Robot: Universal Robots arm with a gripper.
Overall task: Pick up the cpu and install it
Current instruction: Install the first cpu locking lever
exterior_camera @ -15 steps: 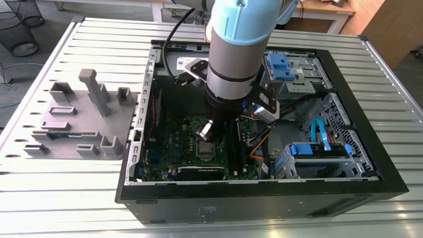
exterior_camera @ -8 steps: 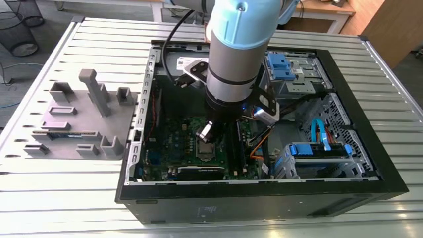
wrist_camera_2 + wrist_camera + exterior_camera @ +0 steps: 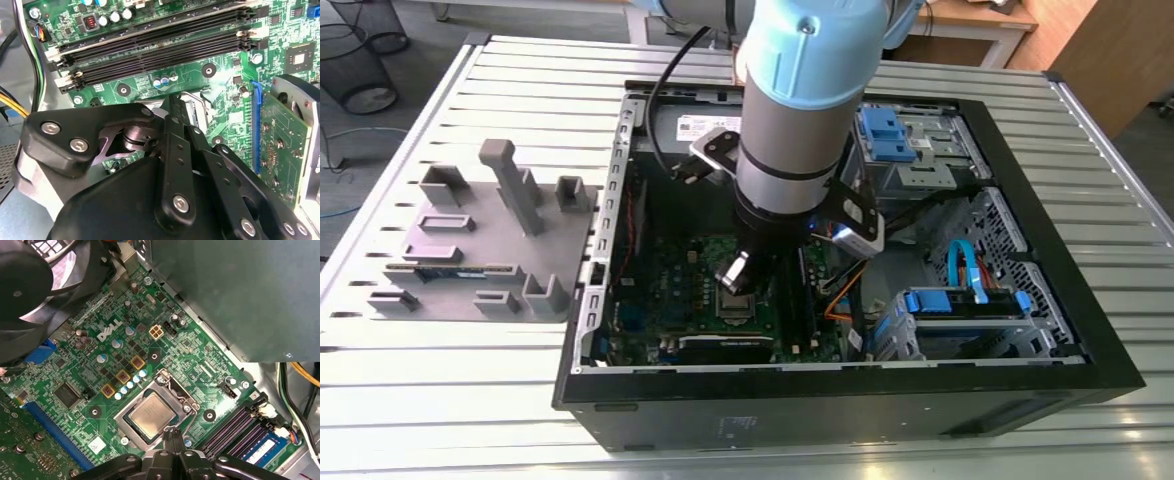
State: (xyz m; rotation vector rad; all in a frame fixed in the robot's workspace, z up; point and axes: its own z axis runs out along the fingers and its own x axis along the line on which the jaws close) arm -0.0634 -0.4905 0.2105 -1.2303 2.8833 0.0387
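The cpu point(image 3: 150, 413), a small square chip with a silver-grey top, lies flat inside the open metal-framed socket point(image 3: 176, 388) of the green board point(image 3: 195, 352) in the first wrist view. My gripper point(image 3: 172, 433) hangs just over the socket's edge beside the chip, fingers pressed together with nothing between them. The second wrist view shows the same shut gripper point(image 3: 173, 103) pointing at the socket frame point(image 3: 196, 107). From the exterior view, the gripper point(image 3: 736, 276) is low inside the open computer case point(image 3: 1067, 330), over the board point(image 3: 674, 262).
A grey moulded tray point(image 3: 480, 250) with a green memory stick point(image 3: 447, 271) lies at the exterior view's left. Black memory slots point(image 3: 160, 42), an upright card point(image 3: 280, 142), a black fan point(image 3: 30, 280), cables point(image 3: 30, 65) and blue drive bays point(image 3: 961, 305) crowd the case.
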